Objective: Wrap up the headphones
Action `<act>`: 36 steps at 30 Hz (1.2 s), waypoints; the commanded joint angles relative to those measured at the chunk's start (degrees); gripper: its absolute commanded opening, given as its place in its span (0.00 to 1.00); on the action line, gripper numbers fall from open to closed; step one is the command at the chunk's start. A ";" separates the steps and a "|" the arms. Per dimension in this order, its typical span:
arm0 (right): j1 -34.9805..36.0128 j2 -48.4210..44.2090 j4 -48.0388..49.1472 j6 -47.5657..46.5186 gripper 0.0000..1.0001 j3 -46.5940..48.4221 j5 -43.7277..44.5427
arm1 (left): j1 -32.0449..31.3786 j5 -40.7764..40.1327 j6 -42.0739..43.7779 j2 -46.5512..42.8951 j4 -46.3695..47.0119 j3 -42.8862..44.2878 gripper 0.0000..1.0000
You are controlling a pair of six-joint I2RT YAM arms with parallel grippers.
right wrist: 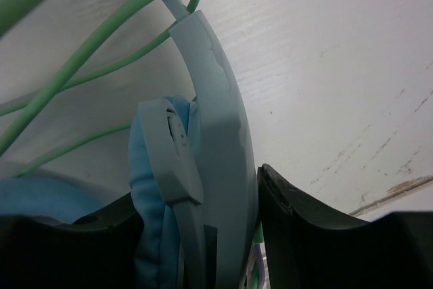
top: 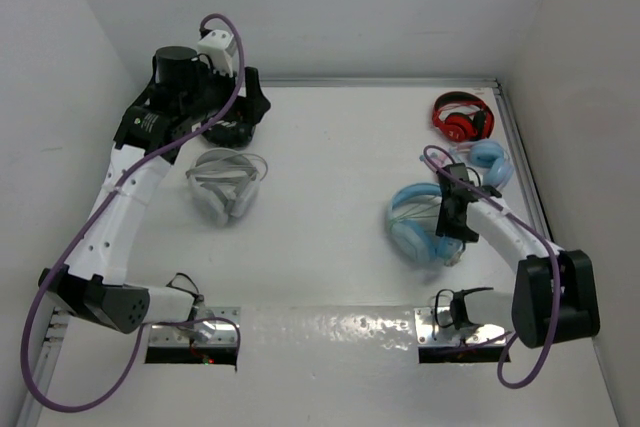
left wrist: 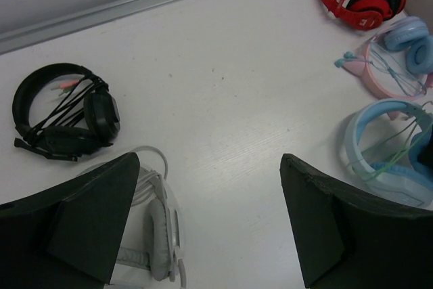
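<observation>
Right side of the table: the headphones [top: 412,227] lie flat, just on the near side of a pink-banded pair [top: 490,162]. A red pair [top: 462,115] sits further back by the far edge. The right gripper [top: 456,215] is down over their right-hand side.

From the right wrist, its jaws are clamped on the headphones. One finger [right wrist: 318,235] bears against the outside of the pale-blue headband [right wrist: 220,99], and the other presses on the padded cup [right wrist: 143,187]. The green cable [right wrist: 101,38] runs in loose loops across the band's opening.

The left gripper [left wrist: 210,225] hangs over the far-left part of the table with its jaws apart, holding nothing. A grey-white pair [left wrist: 155,228] lies beneath it and a black pair [left wrist: 64,116] beyond.

Obscured: from overhead, the right arm covers one side of the headphones. The wrist view cuts off most of the headband and the second cup. The cable's ends cannot be traced.
</observation>
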 commanded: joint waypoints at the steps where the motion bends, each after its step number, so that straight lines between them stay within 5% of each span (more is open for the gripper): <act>1: -0.30 1.26 4.99 3.17 0.13 -0.93 6.55 | 0.11 0.91 -1.09 -2.18 2.83 -0.29 0.83; 5: -0.30 1.44 6.83 3.79 0.40 -2.25 9.29 | 0.11 0.82 -1.18 -2.27 2.83 -0.73 0.83; 7: -0.30 1.27 7.36 3.62 0.41 -2.17 9.38 | 0.11 0.91 -1.18 -2.18 2.74 -0.91 0.83; 8: -0.30 1.01 7.79 2.66 0.39 -2.08 8.77 | 0.11 0.83 -1.09 -2.18 2.66 -0.91 0.83; 13: -0.30 -2.33 11.48 0.28 0.00 -2.43 6.92 | 0.11 0.39 -0.47 -2.01 2.39 -0.91 0.83; 25: -0.12 -16.21 16.24 -8.33 0.00 -1.29 -5.81 | 0.11 0.74 -0.38 -1.57 3.18 -1.79 0.83; 36: -0.12 -13.06 15.44 -13.34 0.00 1.17 -19.87 | 0.11 0.74 -0.12 -1.66 3.18 -1.79 0.83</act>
